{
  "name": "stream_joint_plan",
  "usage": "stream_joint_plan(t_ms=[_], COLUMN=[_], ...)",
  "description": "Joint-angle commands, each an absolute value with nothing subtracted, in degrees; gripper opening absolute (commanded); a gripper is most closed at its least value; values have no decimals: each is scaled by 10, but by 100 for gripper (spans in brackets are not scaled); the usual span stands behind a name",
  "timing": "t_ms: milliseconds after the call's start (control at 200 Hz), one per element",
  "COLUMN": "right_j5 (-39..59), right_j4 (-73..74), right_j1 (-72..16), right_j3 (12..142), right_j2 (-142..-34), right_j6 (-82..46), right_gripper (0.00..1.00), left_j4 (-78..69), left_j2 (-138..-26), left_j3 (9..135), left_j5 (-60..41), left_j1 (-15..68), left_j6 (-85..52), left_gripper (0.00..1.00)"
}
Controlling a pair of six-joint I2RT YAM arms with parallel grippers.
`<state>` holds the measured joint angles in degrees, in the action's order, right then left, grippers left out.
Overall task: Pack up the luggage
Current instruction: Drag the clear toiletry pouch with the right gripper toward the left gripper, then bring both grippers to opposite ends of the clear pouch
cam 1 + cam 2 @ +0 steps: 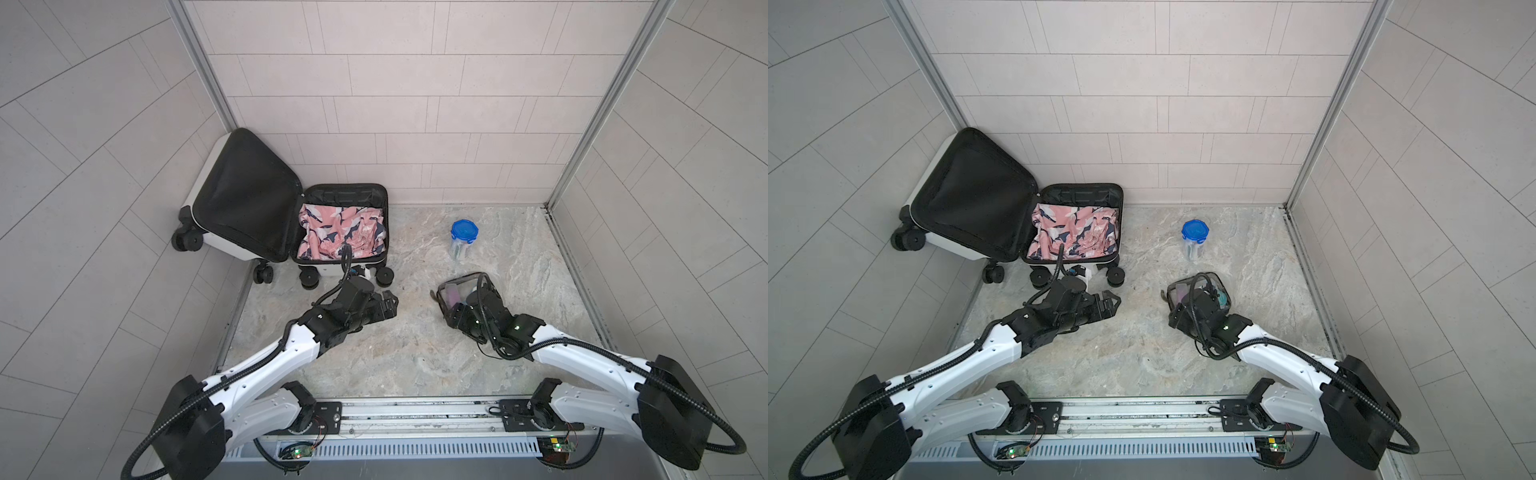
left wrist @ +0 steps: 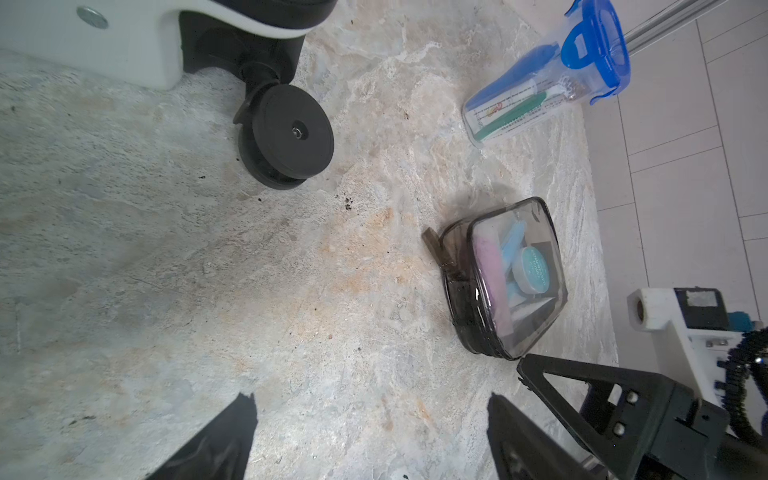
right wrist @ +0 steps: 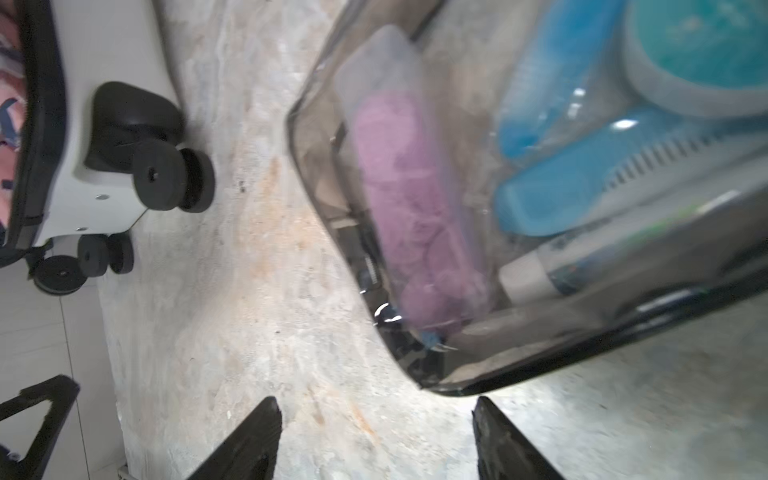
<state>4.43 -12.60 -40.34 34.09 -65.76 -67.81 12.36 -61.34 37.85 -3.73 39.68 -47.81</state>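
1. The small white hard-shell suitcase with black lining [image 1: 245,195] stands open in the far left corner of the marbled grey tabletop [image 1: 415,340]; a pink patterned cloth [image 1: 336,232] lies in its flat half.
2. The left gripper [image 2: 370,401] hangs spread and empty near the suitcase's wheels.
3. The right gripper [image 3: 376,401] is spread, gripping nothing; the clear black-trimmed toiletry pouch [image 3: 519,199] lies just beyond its tips.
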Motion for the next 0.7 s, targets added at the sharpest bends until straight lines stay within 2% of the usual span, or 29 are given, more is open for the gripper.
stream_joint_plan(t_ms=[0,175,265,380,495,695], right_j5=[27,2,-2,2,46,121], right_j4=[-143,-243,-295,-339,-345,-303], right_j1=[-413,-405,-368,-284,-171,-38], right_j3=[395,456,471,477,467,448], right_j2=[-668,-666,-649,-622,-611,-658], right_j6=[-621,-542,-499,-435,-395,-351], right_gripper=[79,83,83,85,86,87], left_j4=[90,87,85,81,75,13], left_j2=[-613,-631,-646,-670,-706,-748], left_j3=[367,379,387,399,418,416], left_j5=[-24,-37,-45,-67,-96,-110], left_j1=[398,399,399,399,400,419], left_j6=[-493,-491,-489,-489,-492,-521], left_gripper=[92,92,92,92,91,91])
